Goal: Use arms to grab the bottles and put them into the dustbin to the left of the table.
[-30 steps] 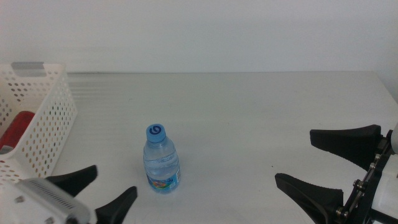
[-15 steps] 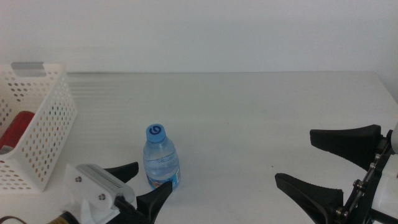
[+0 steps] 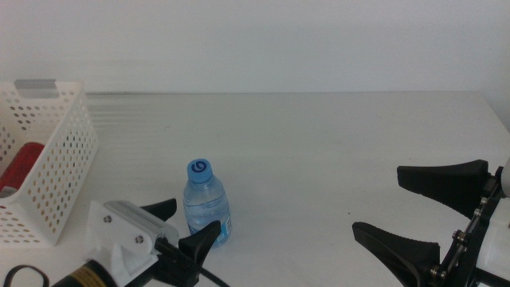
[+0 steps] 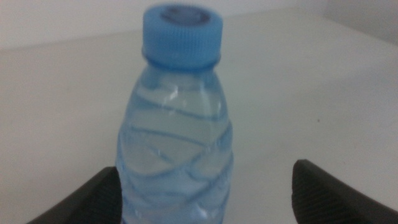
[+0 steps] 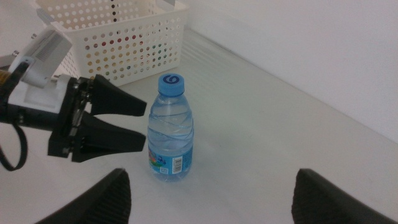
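A small clear water bottle (image 3: 207, 204) with a blue cap stands upright on the table (image 3: 319, 143). My left gripper (image 3: 190, 223) is open at the bottle's near left side, and its tips reach the lower body, one on each side. The left wrist view fills with the bottle (image 4: 177, 137) standing between the open jaws of that gripper (image 4: 205, 168), closer to one jaw. The white perforated dustbin (image 3: 56, 159) sits at the table's left edge with a red can (image 3: 22, 163) inside. My right gripper (image 3: 376, 202) waits open at the right, well away from the bottle (image 5: 171, 130).
The right wrist view shows the left gripper (image 5: 145, 126) beside the bottle and the dustbin (image 5: 118, 37) behind it. A white wall runs along the table's far edge.
The left gripper has moved forward from the bottom left until its open jaws reach the bottle. The bottle and the right arm have not moved.
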Controlling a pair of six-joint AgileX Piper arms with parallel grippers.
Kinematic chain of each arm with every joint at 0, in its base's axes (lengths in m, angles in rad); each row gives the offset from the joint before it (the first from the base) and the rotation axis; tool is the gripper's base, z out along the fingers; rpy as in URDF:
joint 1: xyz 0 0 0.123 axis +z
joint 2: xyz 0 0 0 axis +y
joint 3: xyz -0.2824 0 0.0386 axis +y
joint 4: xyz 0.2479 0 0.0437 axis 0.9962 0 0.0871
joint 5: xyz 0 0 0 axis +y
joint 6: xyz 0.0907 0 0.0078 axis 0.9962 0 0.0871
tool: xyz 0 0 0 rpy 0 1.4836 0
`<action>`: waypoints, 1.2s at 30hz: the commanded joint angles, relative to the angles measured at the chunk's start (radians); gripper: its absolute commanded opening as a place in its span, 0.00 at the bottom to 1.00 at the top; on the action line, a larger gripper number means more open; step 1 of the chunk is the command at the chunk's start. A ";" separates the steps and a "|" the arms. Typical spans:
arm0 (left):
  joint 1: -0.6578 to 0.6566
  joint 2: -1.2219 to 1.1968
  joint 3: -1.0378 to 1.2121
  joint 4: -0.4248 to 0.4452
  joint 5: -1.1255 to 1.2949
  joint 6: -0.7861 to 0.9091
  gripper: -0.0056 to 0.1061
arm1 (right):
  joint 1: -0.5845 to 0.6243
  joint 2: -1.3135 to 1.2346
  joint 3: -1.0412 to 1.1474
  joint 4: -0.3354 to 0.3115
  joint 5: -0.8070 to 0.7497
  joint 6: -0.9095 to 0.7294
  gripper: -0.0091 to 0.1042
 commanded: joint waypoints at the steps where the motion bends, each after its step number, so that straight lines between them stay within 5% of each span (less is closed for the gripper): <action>1: -0.004 -0.016 -0.036 -0.017 -0.150 0.000 0.86 | 0.004 -0.007 -0.024 -0.010 -0.069 -0.002 0.68; 36: 0.008 0.246 -0.247 -0.034 -0.183 0.016 0.86 | 0.004 -0.007 -0.024 -0.010 -0.069 -0.002 0.68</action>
